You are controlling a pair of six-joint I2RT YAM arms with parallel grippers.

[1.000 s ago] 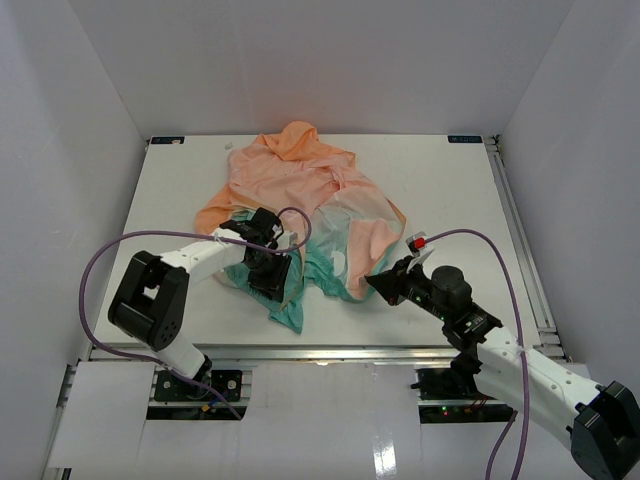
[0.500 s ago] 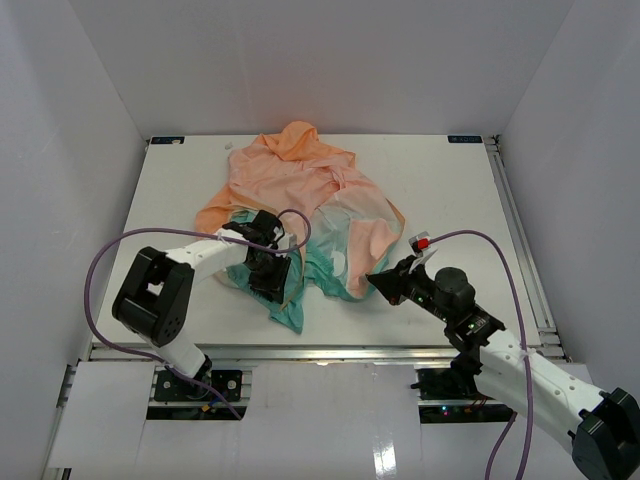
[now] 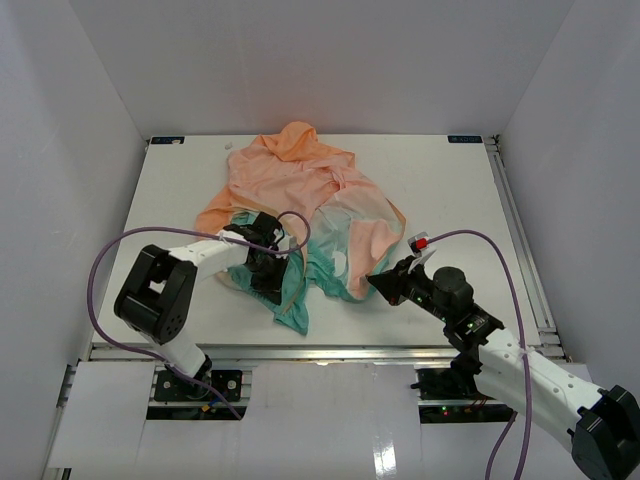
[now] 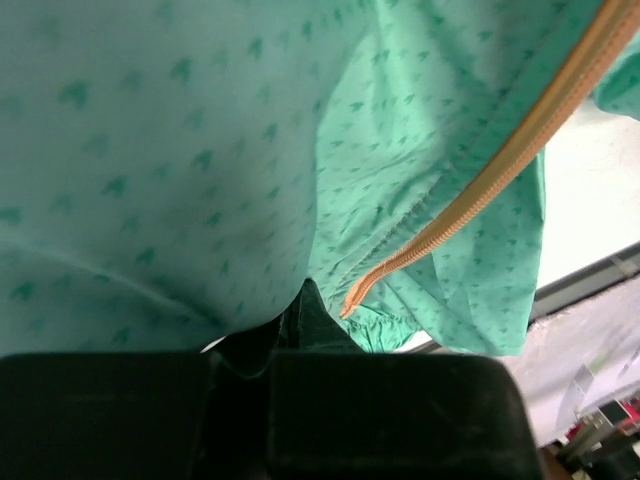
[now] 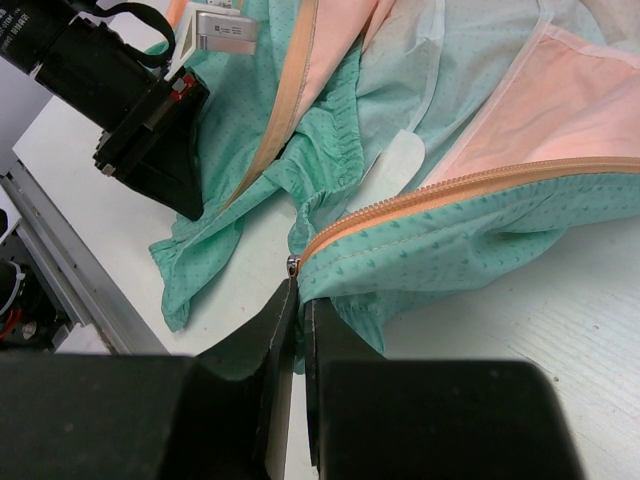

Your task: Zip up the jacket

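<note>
The jacket (image 3: 300, 190) lies crumpled in the middle of the table, peach at the back and teal at the front. My left gripper (image 3: 268, 268) is buried in the teal left front panel, shut on the fabric (image 4: 180, 150). The orange zipper tape (image 4: 500, 170) hangs past it, its end loose. My right gripper (image 3: 382, 285) is shut on the teal hem (image 5: 470, 240) of the right panel. It holds just below a small metal slider (image 5: 293, 264) at the end of that panel's zipper (image 5: 450, 190). The left gripper also shows in the right wrist view (image 5: 150, 140).
The white table (image 3: 450, 180) is boxed in by white walls on three sides. A metal rail (image 3: 320, 348) runs along the near edge. Purple cables loop from both arms, one (image 3: 100, 270) out to the left.
My left gripper has shifted slightly, and the teal hem flap beside it has slid down and to the right. The right arm has barely moved.
</note>
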